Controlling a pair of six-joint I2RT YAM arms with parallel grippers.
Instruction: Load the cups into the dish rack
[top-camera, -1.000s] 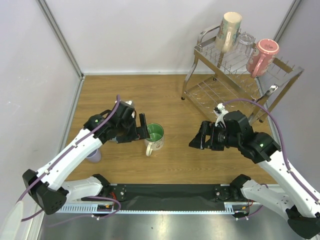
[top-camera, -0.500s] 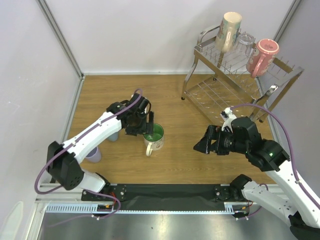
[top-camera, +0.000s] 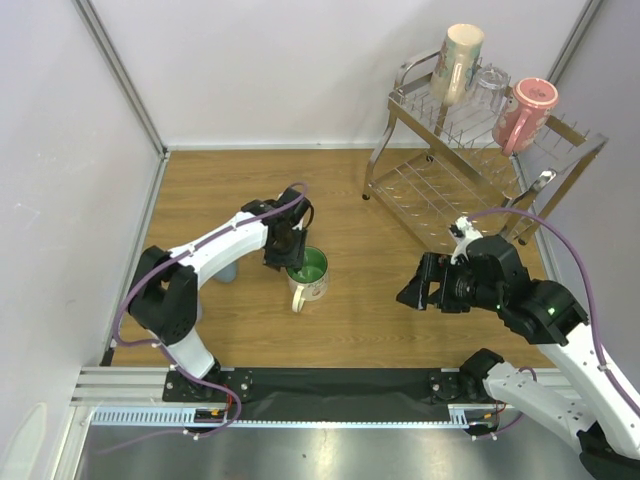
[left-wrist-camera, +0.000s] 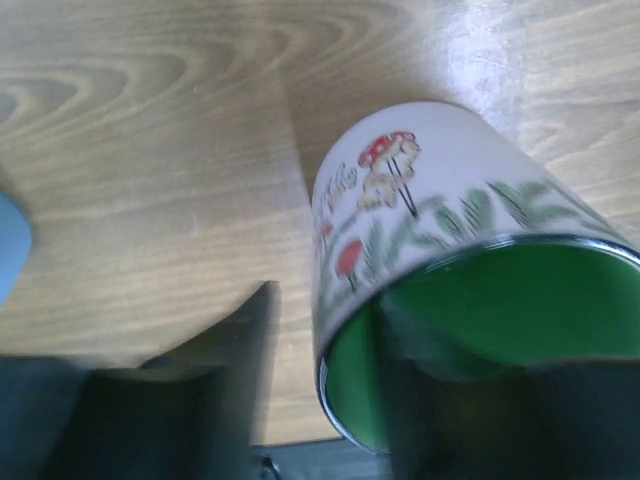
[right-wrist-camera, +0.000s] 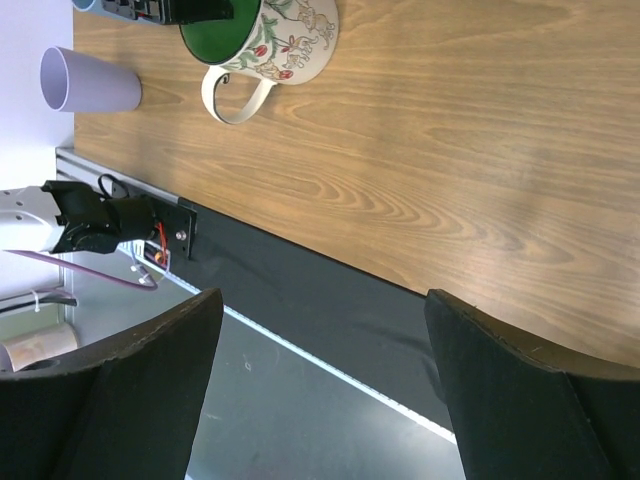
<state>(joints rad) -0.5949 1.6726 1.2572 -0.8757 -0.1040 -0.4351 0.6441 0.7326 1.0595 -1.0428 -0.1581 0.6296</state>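
Observation:
The white mug with green inside (top-camera: 308, 273) stands upright on the wooden table, its handle toward the near edge. My left gripper (top-camera: 288, 252) is at its left rim. In the left wrist view the mug (left-wrist-camera: 430, 200) shows a mushroom print. My left gripper (left-wrist-camera: 335, 310) straddles its wall, one finger (left-wrist-camera: 470, 410) inside and the other finger (left-wrist-camera: 190, 400) outside, with a strip of wood showing between that finger and the wall. My right gripper (top-camera: 412, 290) hovers open and holds nothing, right of the mug. The dish rack (top-camera: 455, 175) holds a beige mug (top-camera: 458, 60), a clear glass (top-camera: 488, 85) and a pink mug (top-camera: 525, 112) on its upper tier.
A light-blue tumbler (top-camera: 229, 271) stands left of the mug, partly behind my left arm. The lavender tumbler (right-wrist-camera: 90, 80) stands upright near the table's left front corner. The rack's lower tier (top-camera: 430, 190) shows only bare wires. A black strip (right-wrist-camera: 330, 290) lines the near edge.
My left gripper has swung right onto the mug's rim and narrowed its jaws around the wall. The right arm has drifted slightly right.

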